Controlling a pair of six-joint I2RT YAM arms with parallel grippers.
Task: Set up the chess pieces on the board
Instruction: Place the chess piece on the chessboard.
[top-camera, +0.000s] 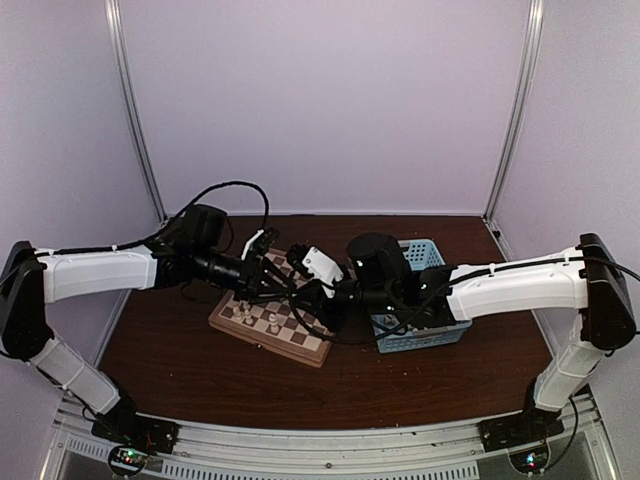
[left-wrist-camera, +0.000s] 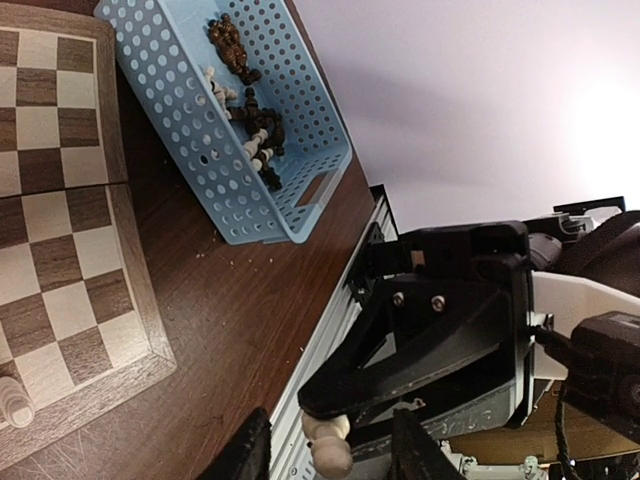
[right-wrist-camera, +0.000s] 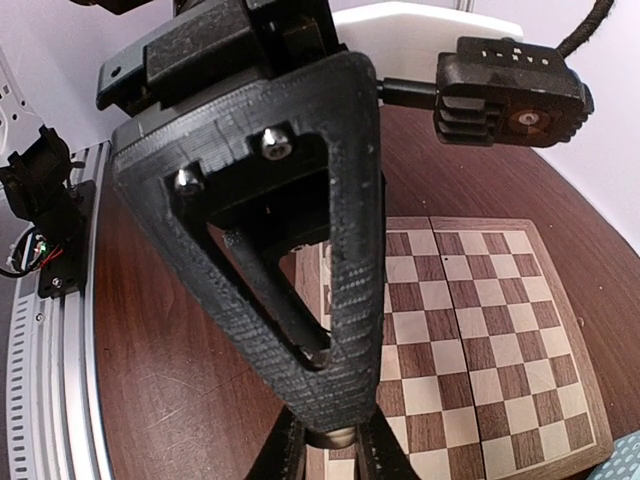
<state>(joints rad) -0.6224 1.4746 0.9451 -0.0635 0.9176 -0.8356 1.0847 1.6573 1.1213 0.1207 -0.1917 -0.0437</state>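
The right claw (right-wrist-camera: 335, 452) was clenched on a small cream-white turned chess piece (left-wrist-camera: 328, 447). The left claw (left-wrist-camera: 325, 462) stood released, its black fingers (left-wrist-camera: 245, 455) either side of that piece with gaps showing. Beneath both claws lay the square wooden chessboard with tan and brown squares (right-wrist-camera: 470, 330), with another cream piece (left-wrist-camera: 14, 400) near its rim. Beside the board, on the right claw's side, the light-blue perforated plastic basket (left-wrist-camera: 180, 120) held cream and dark brown pieces (left-wrist-camera: 255, 135).

Right fingers (right-wrist-camera: 280, 460) pinched tight; left fingers (left-wrist-camera: 245, 455) apart, straddling them.
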